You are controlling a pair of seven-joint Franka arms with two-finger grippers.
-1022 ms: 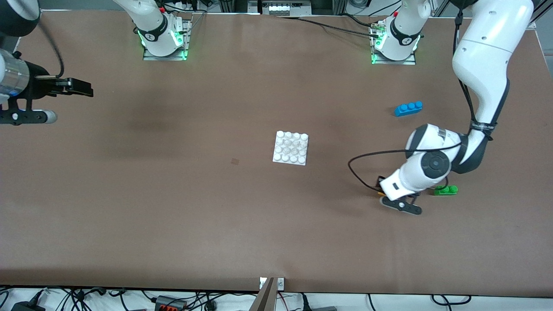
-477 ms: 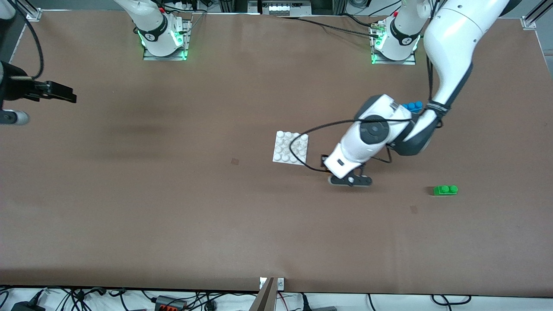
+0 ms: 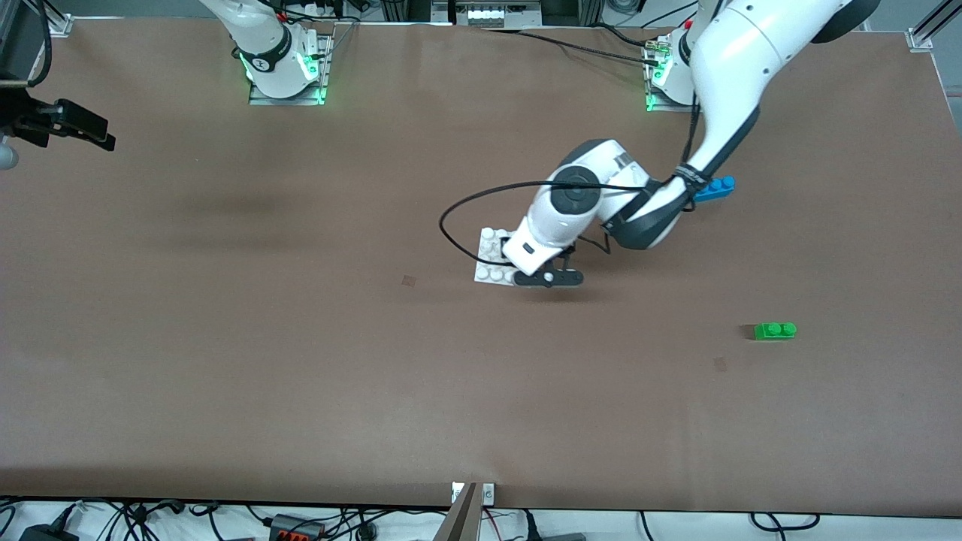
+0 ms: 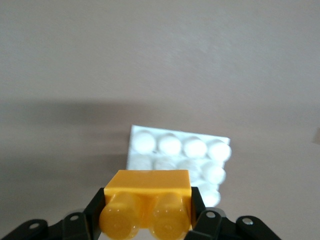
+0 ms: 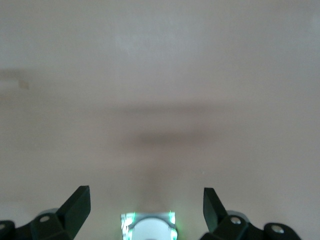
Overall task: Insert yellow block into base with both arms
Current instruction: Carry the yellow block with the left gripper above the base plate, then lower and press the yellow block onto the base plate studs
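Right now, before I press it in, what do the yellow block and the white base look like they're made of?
The yellow block, held in the left gripper over the base, looks like smooth moulded plastic: even colour, rounded studs, soft sheen. The base looks like glossy white plastic, with highlights on its studs. The right gripper waits open over bare table.

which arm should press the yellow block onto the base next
Left, most likely. The left gripper is shut on the yellow block and hangs over the base. The right gripper is open and waits at the right arm's end of the table.
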